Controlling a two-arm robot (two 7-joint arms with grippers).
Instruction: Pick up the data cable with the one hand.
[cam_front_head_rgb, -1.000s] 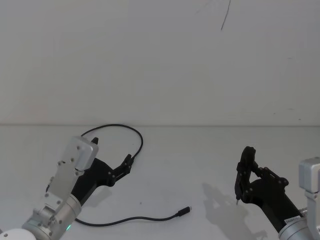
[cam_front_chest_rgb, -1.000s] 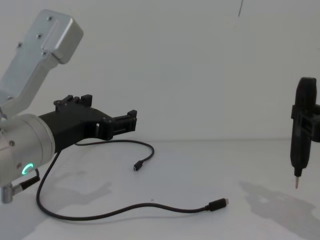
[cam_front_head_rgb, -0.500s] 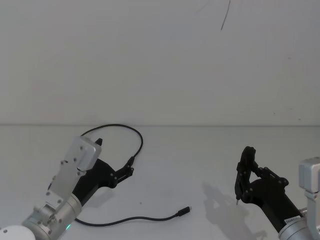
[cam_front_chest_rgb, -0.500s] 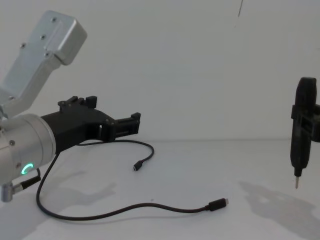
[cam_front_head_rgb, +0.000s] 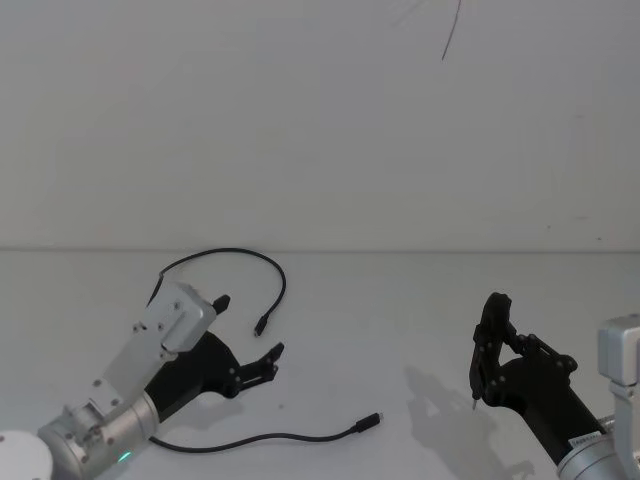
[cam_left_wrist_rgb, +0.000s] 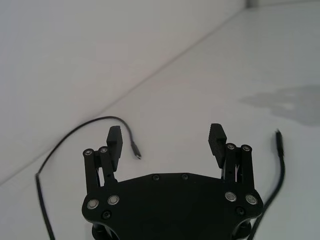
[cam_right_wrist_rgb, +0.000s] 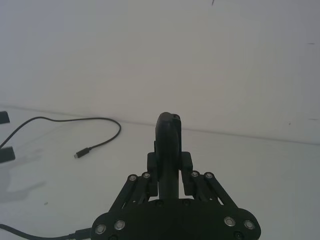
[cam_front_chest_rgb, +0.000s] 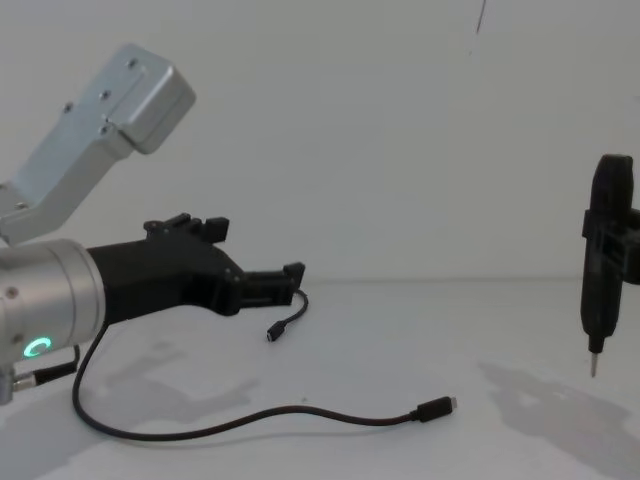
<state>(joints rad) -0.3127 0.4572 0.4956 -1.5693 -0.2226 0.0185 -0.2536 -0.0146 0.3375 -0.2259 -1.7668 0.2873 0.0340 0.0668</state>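
Data cable (cam_front_head_rgb: 284, 283): lies loose on the white desk (cam_front_head_rgb: 400, 300), arcing behind the left arm; one plug (cam_front_head_rgb: 260, 325) rests near the left fingertips, the other plug (cam_front_head_rgb: 372, 419) lies nearer the robot, toward the middle.
Left gripper (cam_left_wrist_rgb: 165, 135): held above the desk, pointing forward and inward within the cable's curve.
Left jaws: released, spread wide, nothing between them; apart from the cable.
Right gripper (cam_right_wrist_rgb: 169, 162): raised at the right side, well apart from the cable.
Right jaws: clenched on a black pen-shaped tool (cam_front_chest_rgb: 600, 260), metal tip down.
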